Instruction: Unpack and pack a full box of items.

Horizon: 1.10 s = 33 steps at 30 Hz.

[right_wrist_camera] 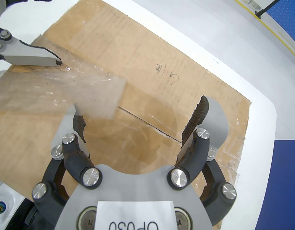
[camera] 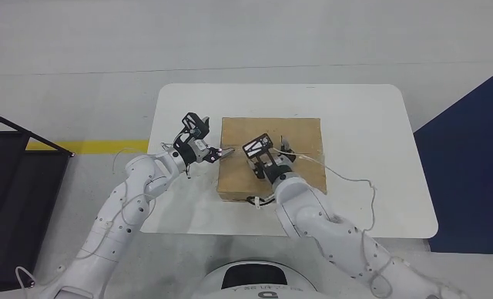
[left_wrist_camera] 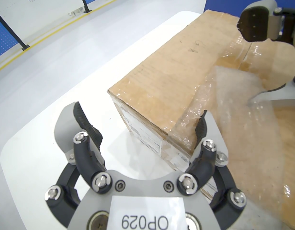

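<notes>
A closed cardboard box (camera: pixel 300 133) (left_wrist_camera: pixel 166 77) (right_wrist_camera: pixel 142 56) sits in the middle of the white table (camera: pixel 362 106). My left gripper (camera: pixel 223 154) (left_wrist_camera: pixel 140 108) stands open at the middle of the box's left side, one finger over the top edge. My right gripper (camera: pixel 279 151) (right_wrist_camera: pixel 139 105) hangs open just above the box's top seam. A peeled strip of clear tape (left_wrist_camera: pixel 233 92) (right_wrist_camera: pixel 66 89) stretches over the box top between one left finger (right_wrist_camera: pixel 32 58) and one right finger (left_wrist_camera: pixel 269 94), clinging to both. Neither pair of jaws is clamped on it.
A thin white cable (camera: pixel 362 187) trails across the table right of the box. A dark blue panel (camera: pixel 462 160) stands beyond the table's right edge and a black frame (camera: pixel 23 183) at the far left. Bare table surrounds the box.
</notes>
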### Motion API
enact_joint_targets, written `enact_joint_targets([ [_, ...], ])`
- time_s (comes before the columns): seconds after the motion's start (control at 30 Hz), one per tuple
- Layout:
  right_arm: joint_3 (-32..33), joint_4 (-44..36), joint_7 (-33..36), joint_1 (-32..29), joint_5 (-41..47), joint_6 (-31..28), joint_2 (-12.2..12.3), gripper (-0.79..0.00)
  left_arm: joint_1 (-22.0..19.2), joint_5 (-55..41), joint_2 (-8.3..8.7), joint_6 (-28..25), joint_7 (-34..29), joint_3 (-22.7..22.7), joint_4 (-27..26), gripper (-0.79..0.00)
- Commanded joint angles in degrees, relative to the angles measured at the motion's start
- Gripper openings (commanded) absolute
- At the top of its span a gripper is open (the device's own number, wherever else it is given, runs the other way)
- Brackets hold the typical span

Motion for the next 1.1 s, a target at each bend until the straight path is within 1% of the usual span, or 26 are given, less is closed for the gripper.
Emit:
enact_joint_targets([
  [0.0, 0.1, 0.5, -1.5, 0.3, 1.6, 1.1, -0.6, 0.0, 0.0, 0.0, 0.0, 0.0, 0.0, 0.0, 0.0, 0.0],
  [0.07, 0.9, 0.7, -3.7, 0.2, 3.1, 3.7, -1.1, 0.0, 0.0, 0.0, 0.0, 0.0, 0.0, 0.0, 0.0, 0.0],
  [0.23, 4.1, -0.1, -10.4, -2.2, 7.8, 6.1, -1.6, 0.0, 0.0, 0.0, 0.0, 0.0, 0.0, 0.0, 0.0, 0.0],
  [0.3, 5.2, 0.1, -12.4, -3.4, 7.5, 8.0, -1.7, 0.0, 0.0, 0.0, 0.0, 0.0, 0.0, 0.0, 0.0, 0.0],
  [0.57, 4.9, 0.5, -12.1, -5.4, 2.5, 14.4, -2.9, 0.0, 0.0, 0.0, 0.0, 0.0, 0.0, 0.0, 0.0, 0.0],
  [0.67, 5.8, -0.2, -12.1, -6.8, 1.3, 16.5, -3.2, 0.0, 0.0, 0.0, 0.0, 0.0, 0.0, 0.0, 0.0, 0.0],
  [0.83, 9.7, -2.6, -14.4, -11.3, 1.7, 19.9, -3.1, 0.0, 0.0, 0.0, 0.0, 0.0, 0.0, 0.0, 0.0, 0.0],
  [1.07, 18.0, -5.7, -21.4, -19.4, 8.3, 22.5, -2.7, 0.0, 0.0, 0.0, 0.0, 0.0, 0.0, 0.0, 0.0, 0.0],
])
